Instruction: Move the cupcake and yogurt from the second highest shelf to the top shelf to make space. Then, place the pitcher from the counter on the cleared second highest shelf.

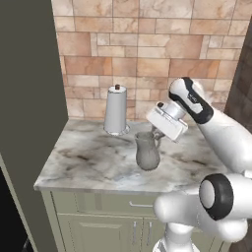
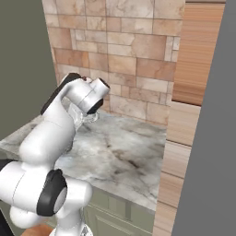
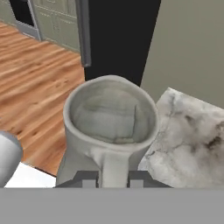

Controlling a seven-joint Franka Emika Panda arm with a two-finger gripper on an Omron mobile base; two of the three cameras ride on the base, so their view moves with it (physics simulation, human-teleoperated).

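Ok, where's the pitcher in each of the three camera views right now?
Left base view: the pitcher stands mid-counter, right of centre, just below the hand.
Right base view: it's just under the hand, mostly hidden behind the arm.
Hand view: pitcher at centre, seen from above, handle between the fingers.
Shared landmark: the marble counter.

The pitcher [image 1: 147, 153], just below the end effector [image 1: 158, 136], is a matte grey-beige, a touch paler along its flared rim. The end effector has a white body, and its two small finger tips [image 3: 89, 179] are dark grey either side of the pitcher's pale handle. Under both, the worktop [image 1: 93, 162] is white marble streaked with grey and brownish veins, over pale grey-green cabinet fronts [image 1: 98, 221]. Beyond the end effector stands a white cylinder [image 1: 115, 110] capped by a dark knob. Behind it, the wall tiles [image 1: 147, 44] run tan, peach and reddish brown with light grout. The floor [image 3: 35, 78] shows warm orange-brown wood planks.
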